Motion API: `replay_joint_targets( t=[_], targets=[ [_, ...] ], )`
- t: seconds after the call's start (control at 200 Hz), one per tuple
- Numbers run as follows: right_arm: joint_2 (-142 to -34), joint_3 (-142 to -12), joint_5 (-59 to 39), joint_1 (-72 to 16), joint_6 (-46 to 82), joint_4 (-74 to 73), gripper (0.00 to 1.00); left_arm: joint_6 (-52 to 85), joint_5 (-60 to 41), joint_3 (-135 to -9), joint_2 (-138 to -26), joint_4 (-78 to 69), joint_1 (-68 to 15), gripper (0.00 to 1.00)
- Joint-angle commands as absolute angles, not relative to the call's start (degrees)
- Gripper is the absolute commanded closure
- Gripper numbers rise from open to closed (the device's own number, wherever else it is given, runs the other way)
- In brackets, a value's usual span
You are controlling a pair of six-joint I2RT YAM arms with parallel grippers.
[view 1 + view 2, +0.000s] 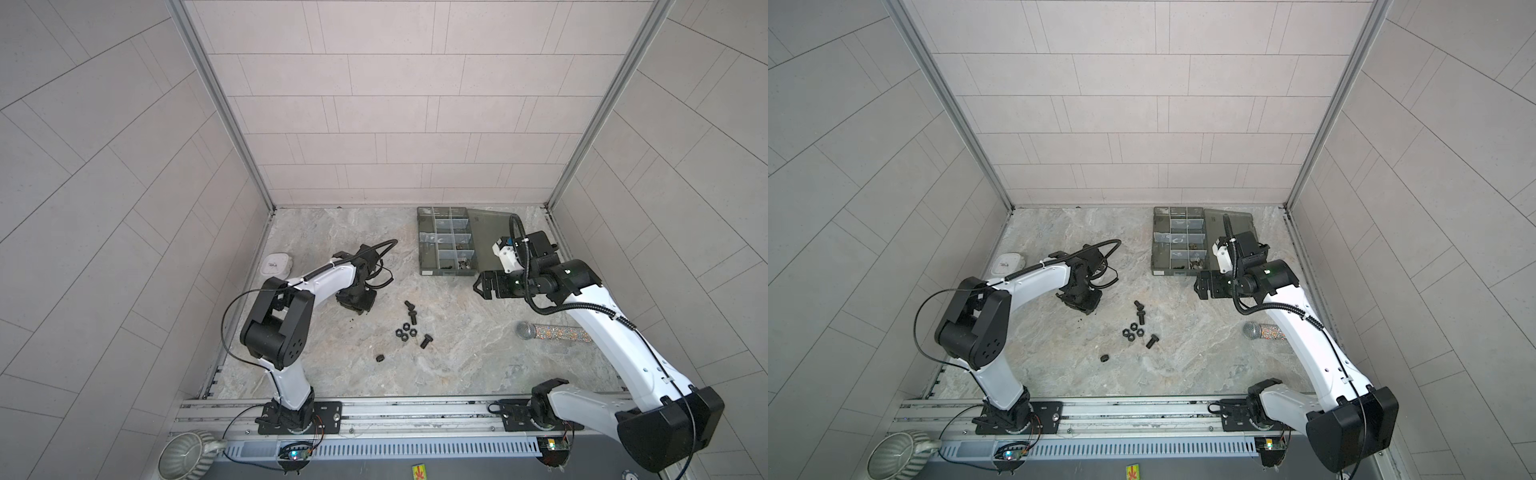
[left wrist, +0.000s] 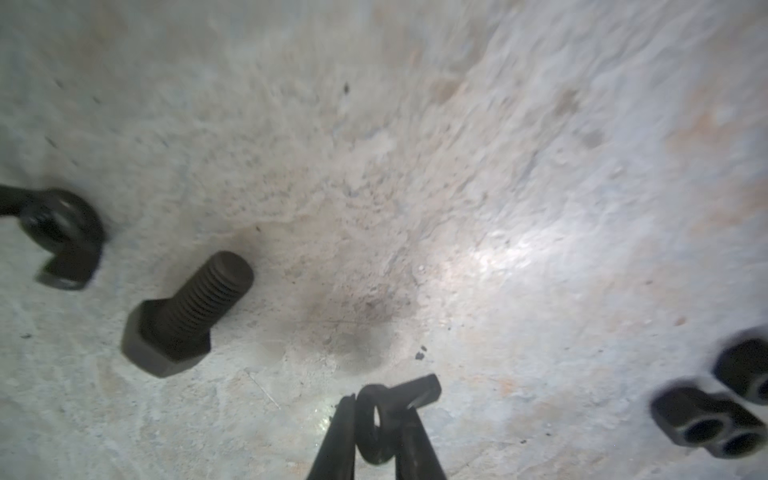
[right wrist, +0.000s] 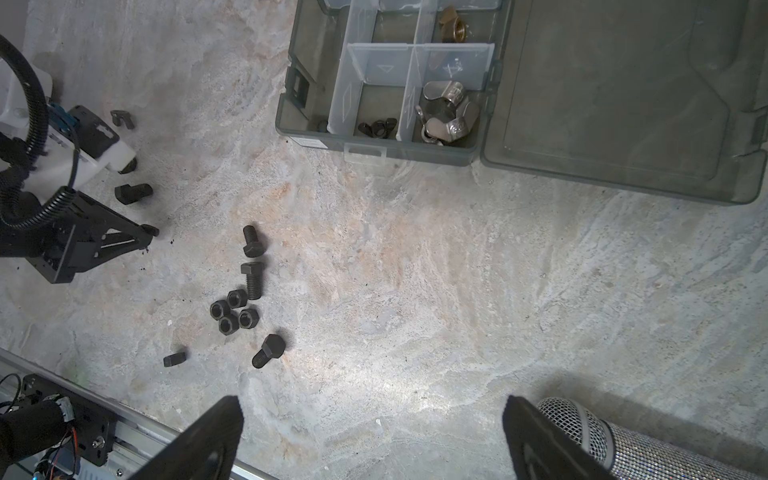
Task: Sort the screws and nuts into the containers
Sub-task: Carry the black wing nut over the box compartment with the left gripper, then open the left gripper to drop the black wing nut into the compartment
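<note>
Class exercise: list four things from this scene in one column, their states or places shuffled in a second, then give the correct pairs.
Column one:
1. left gripper
2. right gripper
3. shiny silver metal wing nuts
4. four clustered black hex nuts

Column two:
A. loose on the marbled table
B. fingers wide open, empty
C. in a corner compartment of the smoky-grey plastic organizer box
D. fingers shut on a black wing nut

Pairs: 1-D, 2-B, 3-C, 4-A
</note>
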State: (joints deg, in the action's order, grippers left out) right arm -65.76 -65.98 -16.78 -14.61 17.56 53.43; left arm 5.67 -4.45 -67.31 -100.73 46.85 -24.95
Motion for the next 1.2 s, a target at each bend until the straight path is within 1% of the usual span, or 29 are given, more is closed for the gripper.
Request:
replay_joint_targets(
  t=[0.0,0.18,0.49,0.625,0.731,0.911,1.196],
  targets=[
    [-63.9,-65.2,-17.0,-14.3,17.3,54.2,0.01,6.9,-5.9,-73.7,-101.5,48.6,-26.1,0.96],
    [-63.3,-65.0,-17.0,-14.0,17.4,54.3,0.01,8.3,-7.6,-88.2,-108.4,49.3,-29.2,0.96],
    [-62.1,-65.4,-16.6,-13.0,17.1,55.4,0.01,8.2,-10.1,-117.4,-125.3,54.4,-35.3,0.95],
    [-61.4,-65.0,-16.3,-12.7,17.1,55.7,0.01,9.5,-12.2,-126.4,-131.1,54.9,-36.5,0.95],
    [-61.0,-64.4,-16.3,-12.3,17.3,55.9,0.01,11.7,-16.1,-129.9,-134.1,52.9,-36.8,0.94],
    [-60.6,-64.1,-16.1,-11.5,17.5,56.4,0.01,15.2,-20.5,-130.2,-136.4,46.8,-37.4,0.94],
    [-60.6,-63.7,-16.0,-10.5,17.5,56.8,0.01,17.6,-23.3,-130.1,-138.8,41.9,-38.1,0.93]
  ],
)
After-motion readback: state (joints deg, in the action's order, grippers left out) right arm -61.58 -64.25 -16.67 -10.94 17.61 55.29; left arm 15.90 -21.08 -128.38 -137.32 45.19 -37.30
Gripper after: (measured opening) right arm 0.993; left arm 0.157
